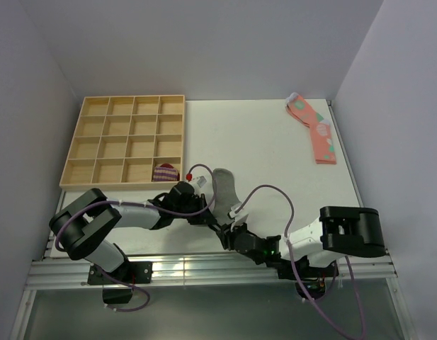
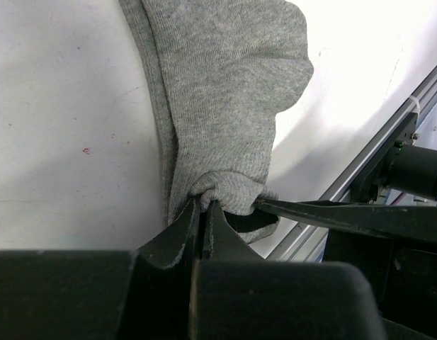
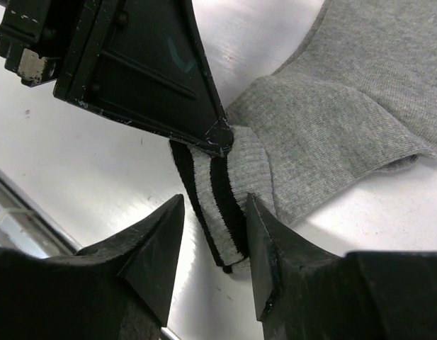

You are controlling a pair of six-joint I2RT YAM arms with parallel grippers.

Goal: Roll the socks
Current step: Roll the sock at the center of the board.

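A grey sock [image 1: 224,183] lies on the white table, just ahead of both grippers. My left gripper [image 2: 202,205] is shut on a bunched fold of the sock [image 2: 225,92] near its cuff. In the right wrist view the cuff with two dark stripes [image 3: 207,188] is turned over into a short roll. My right gripper [image 3: 214,205] is open and straddles that striped cuff: one finger touches it, the other stands apart. The left gripper's fingertips [image 3: 217,138] pinch the fabric just above the roll. From above, the left gripper [image 1: 212,214] and right gripper [image 1: 225,228] meet tip to tip.
A wooden compartment tray [image 1: 133,97] sits at the back left, with a small purple-striped sock bundle [image 1: 165,172] in its near right cell. Pink spotted socks [image 1: 314,127] lie at the far right. An aluminium rail [image 1: 204,269] runs along the near table edge, close behind the grippers.
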